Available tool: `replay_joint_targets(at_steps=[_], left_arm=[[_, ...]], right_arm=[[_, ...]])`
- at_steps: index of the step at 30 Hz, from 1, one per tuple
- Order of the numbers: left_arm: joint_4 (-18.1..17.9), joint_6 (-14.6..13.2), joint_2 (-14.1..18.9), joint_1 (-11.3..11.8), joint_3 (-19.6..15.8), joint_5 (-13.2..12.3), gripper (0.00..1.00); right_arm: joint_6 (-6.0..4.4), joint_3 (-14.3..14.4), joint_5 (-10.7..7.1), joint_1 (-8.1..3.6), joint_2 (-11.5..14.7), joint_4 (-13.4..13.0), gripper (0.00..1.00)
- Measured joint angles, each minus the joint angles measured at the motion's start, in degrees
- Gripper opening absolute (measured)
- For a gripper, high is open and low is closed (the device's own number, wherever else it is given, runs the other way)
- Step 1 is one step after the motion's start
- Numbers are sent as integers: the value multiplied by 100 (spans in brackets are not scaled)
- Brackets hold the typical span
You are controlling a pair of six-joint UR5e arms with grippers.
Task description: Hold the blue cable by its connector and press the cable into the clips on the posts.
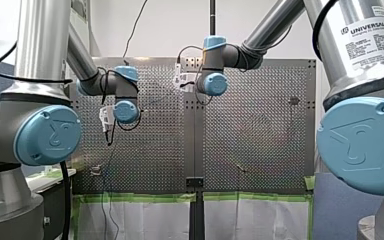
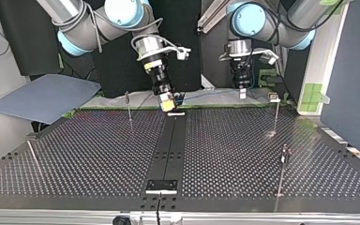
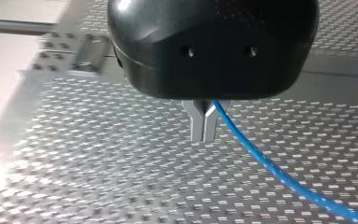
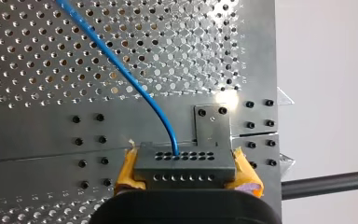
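Reading across the top view from its left, a thin post point(image 2: 129, 107) stood near the far edge of the perforated surface point(image 2: 98, 154), just to the left of my right gripper point(image 2: 168, 105). In the right wrist view that gripper's yellow pads point(image 4: 126, 171) were closed in on the two ends of a grey connector point(image 4: 184, 161) and had it clamped between them. The blue cable point(image 4: 121, 70) left the connector's face and ran off ahead of the gripper, over the surface.

Further right, my left gripper point(image 2: 242, 93) hung over the same far edge. The left wrist view showed its metal fingers point(image 3: 196, 125) shut almost together, with the blue cable caught between them and trailing away to one side. Just beyond this gripper, at the view's right, stood a second post point(image 2: 276, 116) carrying what looked like a small clip point(image 2: 273, 97) at its top. A third post point(image 2: 282, 164) stood nearer the camera, well apart from both grippers.

Judgement: the blue cable's long axis lay along the far edge, spanning from the connector to the left gripper's grip. The clipped post lay just outside the left gripper, so my left arm was the nearer to it. The coming press would call for carrying the span sideways onto that clip. The blue cable did not appear to be seated in any clip yet.
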State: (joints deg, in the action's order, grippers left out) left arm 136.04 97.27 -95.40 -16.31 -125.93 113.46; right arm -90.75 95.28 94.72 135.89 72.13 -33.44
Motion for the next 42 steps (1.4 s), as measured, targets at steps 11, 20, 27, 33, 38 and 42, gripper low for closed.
replay_joint_targets(at_steps=[11,20,27,33,38,42], left_arm=[[592,222,590,186,589,12,0],[1094,261,1093,485,953,-31,0],[1459,237,1459,830,991,-331,0],[1702,299,1754,1147,1000,-626,0],[1655,389,1807,1409,1031,-820,0],[1626,413,1717,1525,1112,-978,0]], right_arm=[[-45,-292,-164,-21,-362,312,0],[-50,-713,-163,38,-557,326,0],[-58,-1081,-139,174,-673,360,0],[-103,-1367,-112,304,-723,385,0],[-125,-1617,-74,404,-738,462,0],[-149,-1778,-19,462,-752,513,0]])
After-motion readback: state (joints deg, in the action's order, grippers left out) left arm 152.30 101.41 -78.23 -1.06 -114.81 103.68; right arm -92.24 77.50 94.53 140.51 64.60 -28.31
